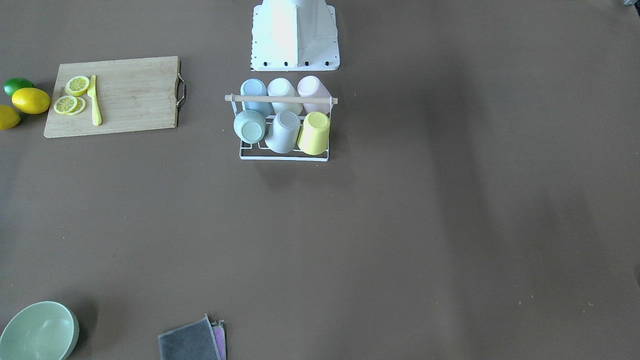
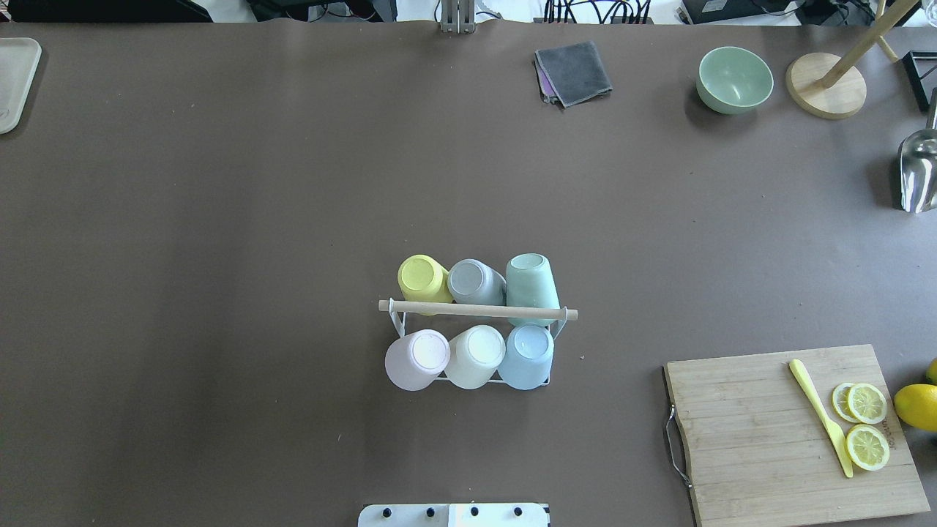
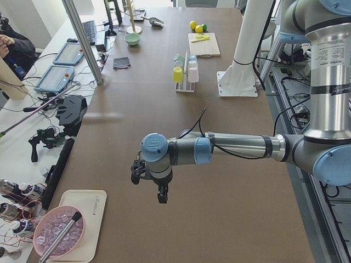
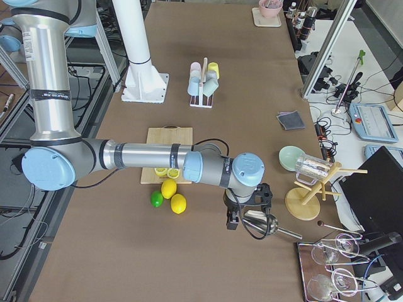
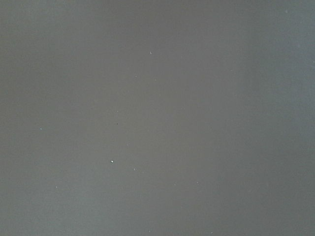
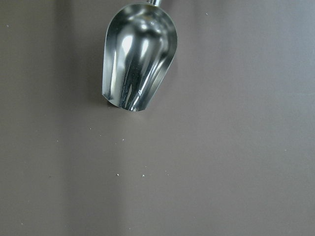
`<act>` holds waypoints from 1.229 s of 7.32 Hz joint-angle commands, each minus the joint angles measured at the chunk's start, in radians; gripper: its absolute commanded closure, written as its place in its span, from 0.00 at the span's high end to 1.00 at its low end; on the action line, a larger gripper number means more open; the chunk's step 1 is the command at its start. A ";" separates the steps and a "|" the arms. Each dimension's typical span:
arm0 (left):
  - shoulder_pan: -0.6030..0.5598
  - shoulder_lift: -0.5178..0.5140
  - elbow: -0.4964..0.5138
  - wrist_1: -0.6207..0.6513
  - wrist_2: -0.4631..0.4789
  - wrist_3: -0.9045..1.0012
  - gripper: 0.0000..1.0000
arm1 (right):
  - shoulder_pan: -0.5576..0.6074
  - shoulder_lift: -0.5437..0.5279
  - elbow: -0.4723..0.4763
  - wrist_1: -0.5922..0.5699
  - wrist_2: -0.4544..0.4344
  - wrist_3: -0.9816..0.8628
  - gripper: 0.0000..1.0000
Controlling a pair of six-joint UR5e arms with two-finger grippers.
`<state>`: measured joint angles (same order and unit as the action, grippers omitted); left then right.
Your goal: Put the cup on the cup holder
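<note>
Six cups [image 2: 476,356] on cup holder [image 2: 476,310]; left hand [image 3: 149,185], right hand [image 4: 247,211] only side-on

even bright light w/ soft shadows; glare on scoop [image 6: 133,54], base [image 1: 295,30] overexp.

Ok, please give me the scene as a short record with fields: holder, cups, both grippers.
cup holder: central, just before the robot base
row far from robot: yellow cup, grey cup, green cup
row near robot: pink cup, white cup, blue cup
left gripper: above bare table; open or shut unclear
right gripper: above metal scoop; open or shut unclear
</note>
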<state>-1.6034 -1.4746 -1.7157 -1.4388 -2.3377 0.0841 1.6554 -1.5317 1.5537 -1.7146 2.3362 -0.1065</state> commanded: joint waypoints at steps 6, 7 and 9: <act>-0.001 0.008 -0.022 -0.031 -0.003 0.006 0.98 | 0.009 -0.016 0.029 0.007 -0.032 -0.009 1.00; -0.001 0.007 -0.022 -0.049 -0.002 0.005 0.98 | 0.009 -0.015 0.031 0.007 -0.031 -0.009 1.00; -0.001 0.010 -0.013 -0.133 0.000 -0.001 0.98 | 0.007 -0.015 0.037 0.006 -0.029 -0.009 1.00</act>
<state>-1.6045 -1.4661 -1.7352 -1.5282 -2.3385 0.0844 1.6635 -1.5462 1.5884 -1.7076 2.3061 -0.1151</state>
